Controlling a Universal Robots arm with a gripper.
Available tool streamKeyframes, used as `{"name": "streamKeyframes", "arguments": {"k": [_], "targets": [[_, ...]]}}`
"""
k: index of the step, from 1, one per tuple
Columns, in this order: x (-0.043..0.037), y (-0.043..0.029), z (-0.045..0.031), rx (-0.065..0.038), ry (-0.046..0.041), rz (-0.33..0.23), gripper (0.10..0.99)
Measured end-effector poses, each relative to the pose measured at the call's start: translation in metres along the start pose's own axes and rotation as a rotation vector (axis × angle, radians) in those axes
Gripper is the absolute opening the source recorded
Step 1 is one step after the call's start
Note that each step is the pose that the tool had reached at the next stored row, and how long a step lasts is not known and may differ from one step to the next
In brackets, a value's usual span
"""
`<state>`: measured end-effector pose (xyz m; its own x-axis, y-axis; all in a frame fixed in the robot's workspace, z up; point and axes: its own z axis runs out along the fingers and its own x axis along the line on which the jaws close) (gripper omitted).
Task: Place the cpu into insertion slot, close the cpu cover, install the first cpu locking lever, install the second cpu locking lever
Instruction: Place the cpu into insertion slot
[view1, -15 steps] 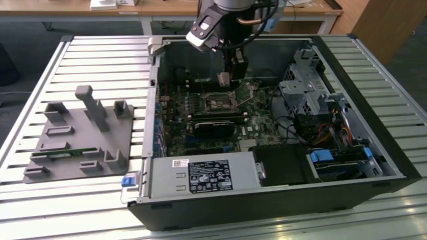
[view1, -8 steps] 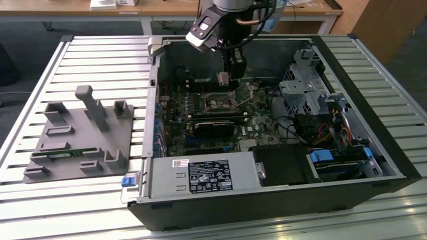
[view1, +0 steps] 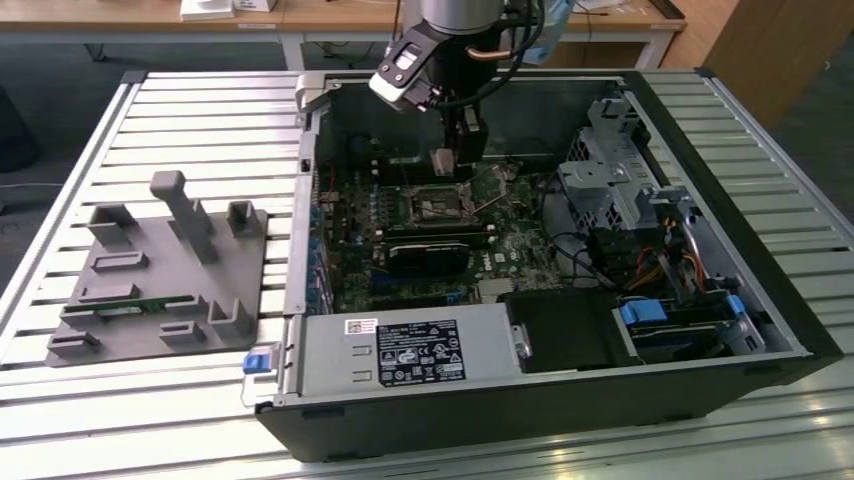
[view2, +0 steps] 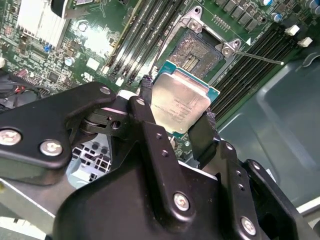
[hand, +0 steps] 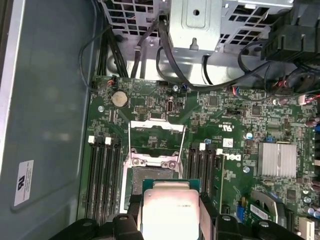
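One cpu (view2: 181, 102) in my claw (view2: 177, 106): I hold it by two opposite edges, its pale metal top facing my cameras.
Claw opening: my fingers (view2: 150, 125) are spread just as wide as the chip and closed firmly on it. They touch nothing else.
Why by the edges: I judge this keeps the underside free and the chip flat, ready to go down level.
Where the cpu is: it hangs above the green board, close to the insertion slot (view2: 200, 50) but not seated. The dark socket centre lies bare in both wrist views.
Bearing: in the exterior view the slot is near, at six o'clock from my claw.
Cpu cover (hand: 157, 125): the silver frame is swung up and back from the socket, which leaves the way in open.
Lever: a thin metal rod (view2: 257, 58) sticks out beside the socket. I judge it unlatched.
Computer case (view1: 534, 400): it lies on its side with the open face up, so I can reach straight down to the board.
Grey fixture block (view1: 160, 270): it sits at nine o'clock from the case, close beside it.
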<state>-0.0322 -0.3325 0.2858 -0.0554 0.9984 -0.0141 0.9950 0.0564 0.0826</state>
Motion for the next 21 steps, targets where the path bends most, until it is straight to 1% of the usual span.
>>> {"name": "streamKeyframes", "arguments": {"k": [21], "targets": [[0.0002, -0.0008, 0.0086, 0.000, 0.0001, 0.001, 0.537]]}}
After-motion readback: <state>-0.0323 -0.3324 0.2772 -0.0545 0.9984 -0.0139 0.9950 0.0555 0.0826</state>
